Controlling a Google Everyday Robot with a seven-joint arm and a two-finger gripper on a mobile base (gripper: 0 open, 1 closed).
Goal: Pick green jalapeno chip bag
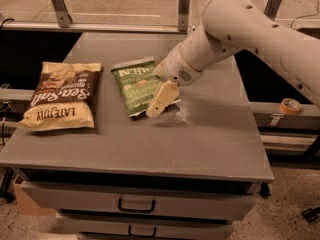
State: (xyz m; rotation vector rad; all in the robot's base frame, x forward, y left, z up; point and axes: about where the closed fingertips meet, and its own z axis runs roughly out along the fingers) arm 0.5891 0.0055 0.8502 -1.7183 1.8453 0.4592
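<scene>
The green jalapeno chip bag (136,86) lies flat on the grey table (210,139), near its middle, with its white logo band toward the far side. My gripper (159,105) hangs from the white arm (235,29) that comes in from the upper right. Its cream fingers (161,99) point down and left over the bag's right lower edge and cover part of it. I cannot see whether they touch the bag.
A larger brown-and-yellow Sea Salt chip bag (62,95) lies at the table's left. Drawers with handles (136,204) are below the front edge. A roll of tape (290,106) sits on a rail to the right. Metal posts (184,6) stand behind the table.
</scene>
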